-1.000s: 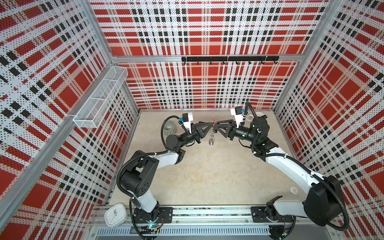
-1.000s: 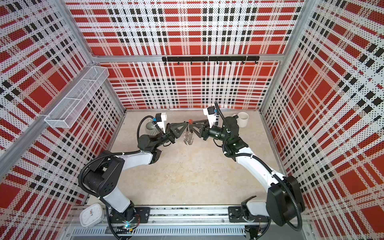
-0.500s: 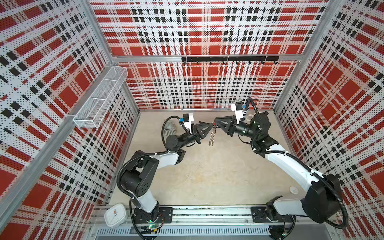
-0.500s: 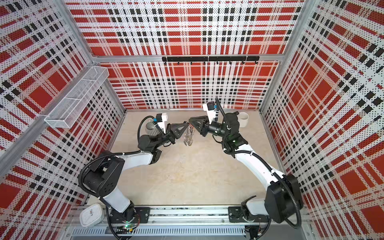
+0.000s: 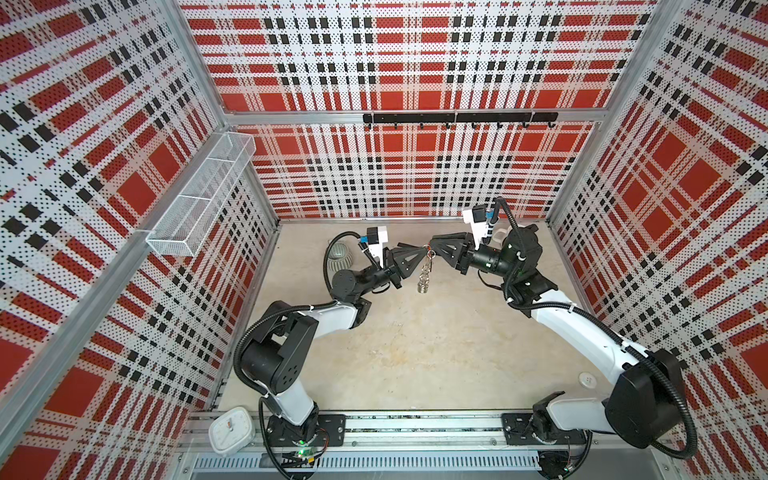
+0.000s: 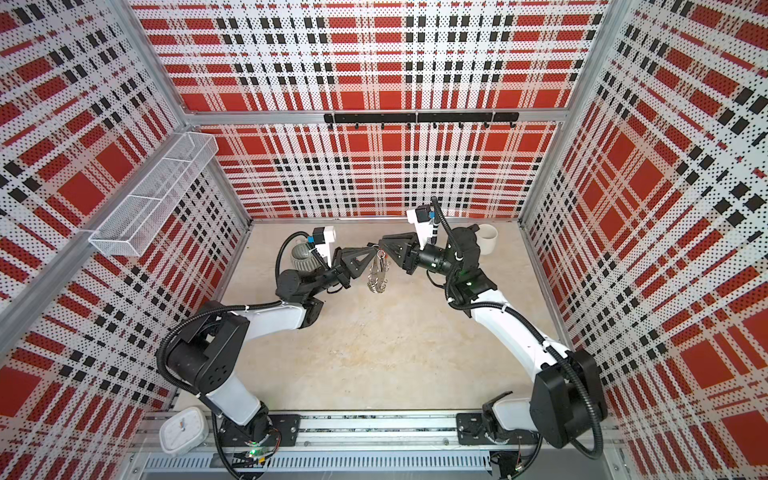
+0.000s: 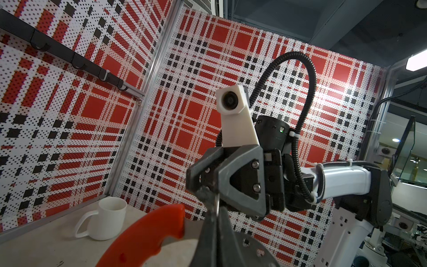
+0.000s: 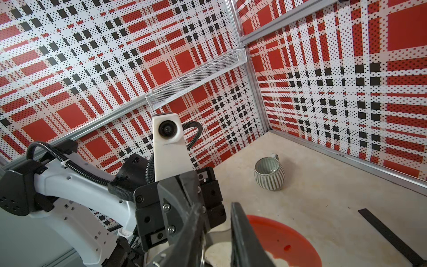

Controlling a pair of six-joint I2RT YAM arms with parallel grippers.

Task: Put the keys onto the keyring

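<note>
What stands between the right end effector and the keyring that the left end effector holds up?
Nothing visible. In both top views the right end effector is at the top of the keyring, tip to tip with the left end effector. The keyring hangs free above the table; the grey mug and white mug stand well aside.

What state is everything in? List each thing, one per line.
keyring: hanging in mid-air.
left gripper: shut on keyring's top.
right gripper: at keyring's top, grip unclear.
white mug: upright.
grey cup: upright.
black strap: lying flat.
</note>
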